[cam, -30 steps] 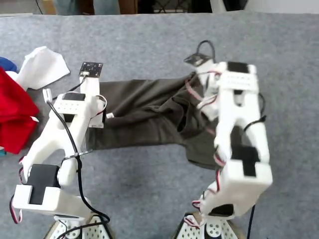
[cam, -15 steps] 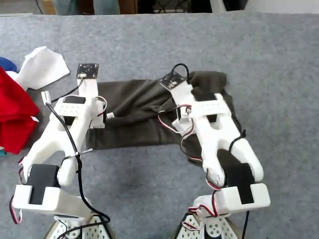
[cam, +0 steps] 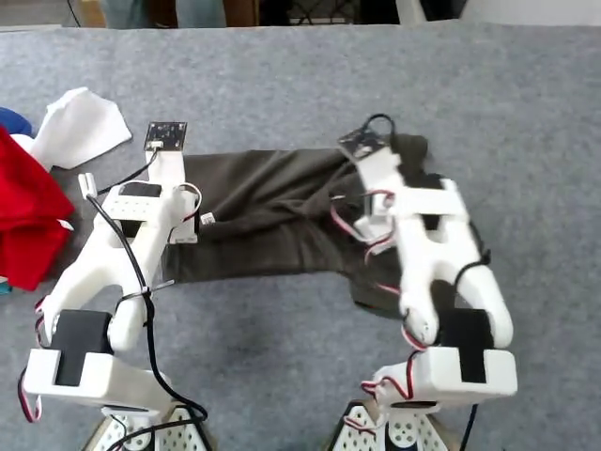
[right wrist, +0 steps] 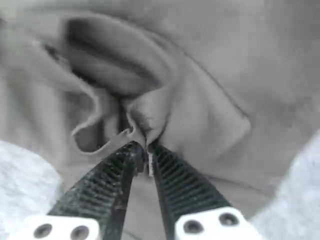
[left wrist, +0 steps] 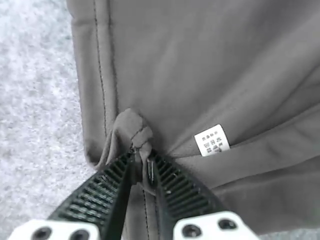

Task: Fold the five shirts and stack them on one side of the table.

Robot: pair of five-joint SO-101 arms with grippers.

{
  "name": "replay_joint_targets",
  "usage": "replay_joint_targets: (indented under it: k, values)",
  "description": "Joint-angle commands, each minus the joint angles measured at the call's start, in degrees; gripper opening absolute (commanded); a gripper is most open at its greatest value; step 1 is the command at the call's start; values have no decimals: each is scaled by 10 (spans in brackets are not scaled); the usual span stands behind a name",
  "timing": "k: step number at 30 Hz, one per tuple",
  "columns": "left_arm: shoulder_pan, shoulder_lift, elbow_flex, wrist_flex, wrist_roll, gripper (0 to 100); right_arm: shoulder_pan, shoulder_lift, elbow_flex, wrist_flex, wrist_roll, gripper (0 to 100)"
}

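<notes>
A dark olive shirt (cam: 272, 216) lies spread across the middle of the grey table. At its left hem my left gripper (left wrist: 141, 165) is shut on a pinched fold of the shirt (left wrist: 200, 75), beside a small white label (left wrist: 212, 141). The left arm (cam: 141, 211) stands over that edge in the high view. Over the shirt's right part the right arm (cam: 413, 216) hangs, and my right gripper (right wrist: 145, 152) is shut on a bunched fold of the shirt (right wrist: 200, 75). A red shirt (cam: 26, 221) and a white shirt (cam: 80, 127) lie crumpled at the far left.
A scrap of blue cloth (cam: 11, 120) peeks out behind the red shirt at the left edge. Bare grey table (cam: 526, 141) stretches to the right of the olive shirt and along the back. Both arm bases stand at the front edge.
The right arm swung left over the shirt, then back to the right a little, and its gripper came down and shut on the shirt. The left arm has kept still.
</notes>
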Motion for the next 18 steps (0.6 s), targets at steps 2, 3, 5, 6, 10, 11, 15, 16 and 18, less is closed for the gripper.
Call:
replay_joint_targets:
  k: [2,3,5,6,10,11,15,16,18]
  values:
    - [-5,-23,-1,-7,4,29,61,-14,-74,45,61,15]
    - [-5,-23,-1,-7,4,29,66,-14,-83,55,76,18]
    - [-5,-23,-1,-7,4,29,68,-14,-93,79,111,34]
    - [-5,-23,-1,-7,4,29,69,-14,-96,91,121,59]
    - [-5,-23,0,-7,4,29,72,-42,-91,113,156,143]
    - [-5,-23,0,-7,4,29,77,-57,-88,123,173,142]
    - [-5,-23,0,-7,4,29,95,-131,-65,154,252,139]
    - [-5,-23,0,-7,4,29,97,-150,-49,154,269,140]
    - [-5,-23,0,-7,4,29,94,-178,-9,145,299,140]
